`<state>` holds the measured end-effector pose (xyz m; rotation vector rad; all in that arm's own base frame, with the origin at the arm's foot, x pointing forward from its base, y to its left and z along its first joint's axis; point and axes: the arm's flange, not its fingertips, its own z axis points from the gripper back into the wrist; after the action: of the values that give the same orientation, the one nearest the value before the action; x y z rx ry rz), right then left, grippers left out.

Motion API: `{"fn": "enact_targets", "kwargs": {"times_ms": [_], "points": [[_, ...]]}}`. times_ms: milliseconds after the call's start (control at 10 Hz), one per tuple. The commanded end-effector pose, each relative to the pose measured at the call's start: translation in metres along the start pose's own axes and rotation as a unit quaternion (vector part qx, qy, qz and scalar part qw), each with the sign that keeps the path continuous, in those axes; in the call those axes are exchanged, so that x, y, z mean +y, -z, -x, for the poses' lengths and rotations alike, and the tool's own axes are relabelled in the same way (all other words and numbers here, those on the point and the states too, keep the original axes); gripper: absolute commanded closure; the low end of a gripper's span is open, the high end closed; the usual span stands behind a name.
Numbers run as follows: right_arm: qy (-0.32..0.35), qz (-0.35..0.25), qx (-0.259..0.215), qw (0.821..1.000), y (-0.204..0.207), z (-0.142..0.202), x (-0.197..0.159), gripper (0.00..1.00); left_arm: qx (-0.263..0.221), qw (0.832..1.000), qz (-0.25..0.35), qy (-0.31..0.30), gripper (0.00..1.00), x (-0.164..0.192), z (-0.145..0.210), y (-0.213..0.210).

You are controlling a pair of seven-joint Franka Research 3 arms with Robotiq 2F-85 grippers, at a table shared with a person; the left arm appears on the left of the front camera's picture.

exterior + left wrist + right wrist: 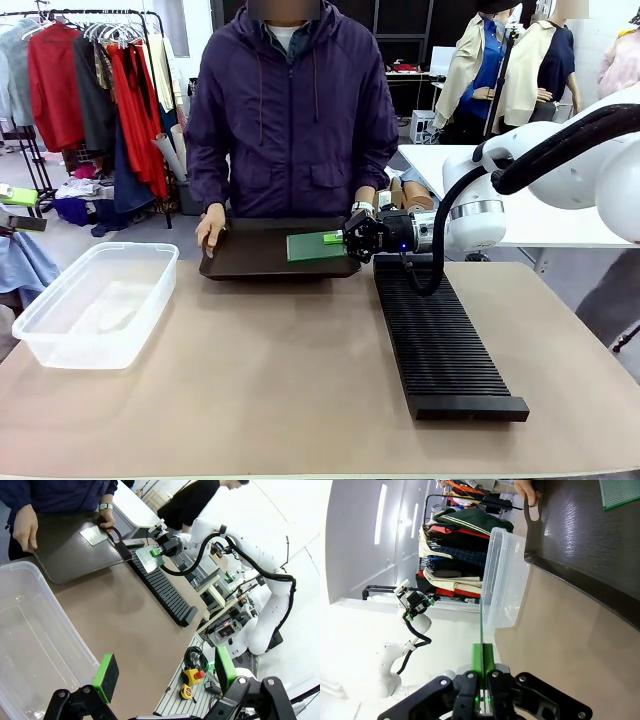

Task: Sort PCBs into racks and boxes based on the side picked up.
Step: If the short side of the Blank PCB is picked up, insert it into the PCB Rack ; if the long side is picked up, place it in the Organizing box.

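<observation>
Where the right fingers (155,552) grip the PCB (145,559) — its edge is hidden.

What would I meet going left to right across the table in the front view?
The clear tub → black tray → right gripper, shut on a PCB → black slotted rack.

text: none legible | labels: none legible | brands: none legible | numbers: none legible | signs: none legible | views: all three
</observation>
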<state>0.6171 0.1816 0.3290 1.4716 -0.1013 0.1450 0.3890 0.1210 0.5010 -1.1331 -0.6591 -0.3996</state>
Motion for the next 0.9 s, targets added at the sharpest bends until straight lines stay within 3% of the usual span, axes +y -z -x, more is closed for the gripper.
{"fn": "enact_targets", "kwargs": {"times_ms": [0,800], "points": [[-0.002,-0.006,0.002,1.0,0.0017,0.0003,0.0019,1.0,-0.002,1.0,0.001,-0.003,0.0,-0.0019,-0.0004,-0.0006],[-0.002,-0.006,0.002,1.0,0.0017,0.0003,0.0019,1.0,-0.002,1.0,0.001,-0.003,0.0,-0.0019,-0.0004,-0.0006]]}}
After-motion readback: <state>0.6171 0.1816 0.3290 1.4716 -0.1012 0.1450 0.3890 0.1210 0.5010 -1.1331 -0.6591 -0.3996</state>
